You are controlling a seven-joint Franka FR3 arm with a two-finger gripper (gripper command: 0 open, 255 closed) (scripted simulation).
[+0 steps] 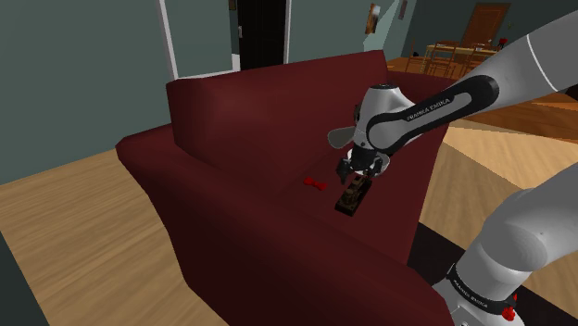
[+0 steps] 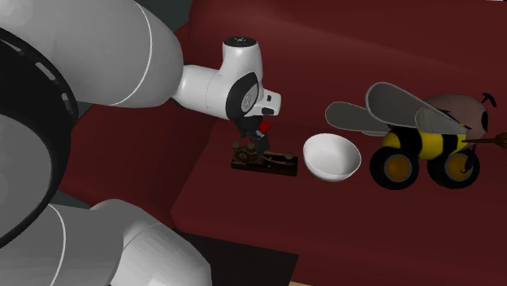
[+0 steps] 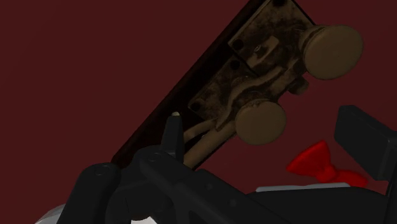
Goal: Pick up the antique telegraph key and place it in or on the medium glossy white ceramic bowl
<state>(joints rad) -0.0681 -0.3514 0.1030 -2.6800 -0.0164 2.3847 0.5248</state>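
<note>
The telegraph key (image 2: pixel 264 162), a dark wooden base with tarnished brass arms and round knobs, lies on the dark red sofa seat (image 1: pixel 278 213). It also appears as the key (image 1: pixel 352 199) under the hand and close up as the key (image 3: pixel 254 83). My gripper (image 2: pixel 257 140) hangs just above one end of it, and the gripper (image 3: pixel 229 153) is open, with one black finger (image 3: pixel 364 141) standing off to the key's side. The white bowl (image 2: pixel 331 156) sits upright on the seat, right beside the key's other end.
A small red bow-shaped piece (image 1: pixel 315 182) lies on the seat near the key. A large yellow-and-black bee toy (image 2: pixel 422 138) with wheels stands just beyond the bowl. The sofa backrest (image 1: pixel 269 93) rises behind, with wooden floor (image 1: pixel 83 231) past the armrest.
</note>
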